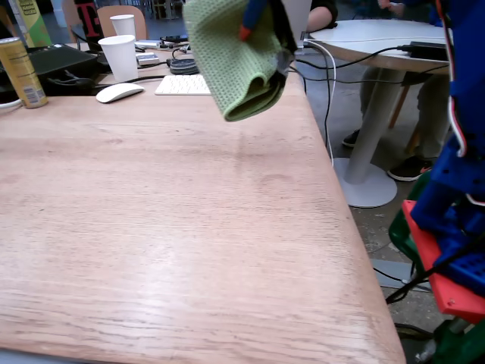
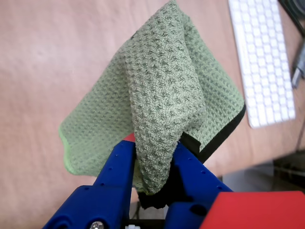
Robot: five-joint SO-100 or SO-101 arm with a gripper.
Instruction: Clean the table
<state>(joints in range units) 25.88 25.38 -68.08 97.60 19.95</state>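
Table (image 1: 174,227) first, since it's the whole job: big light-brown wooden top with visible grain and a rounded edge, filling most of the fixed view. Most of its surface is bare, which I'd guess is the zone meant for wiping, so the clutter pushed to the far end makes sense.

Next biggest is the white round pedestal table (image 1: 379,38) off to the right, separate furniture with a cable running over it, not part of this.

Then the green waffle-weave cloth (image 1: 239,61). It's hanging up in the air above the far part of the wood, not touching it, folded over itself and drooping. In the wrist view the cloth (image 2: 167,95) drapes down with bare wood behind it, so it's clearly lifted clear, probably being carried to a spot before it goes down.

The gripper (image 2: 152,167) is clamped on a bunched-up fold of that cloth, blue jaws squeezing in from both sides. Pinching a wad rather than an edge looks like the reason the rest dangles free, handy for dragging flat across the grain.

Smaller stuff at the far end: white keyboard (image 1: 183,84), which also shows in the wrist view (image 2: 262,62) just beside the cloth's hanging corner, so a low sweep there could bump it. Two white paper cups, the nearer cup (image 1: 120,57) by a white mouse (image 1: 119,92), and a yellow can (image 1: 20,72) at the left edge.
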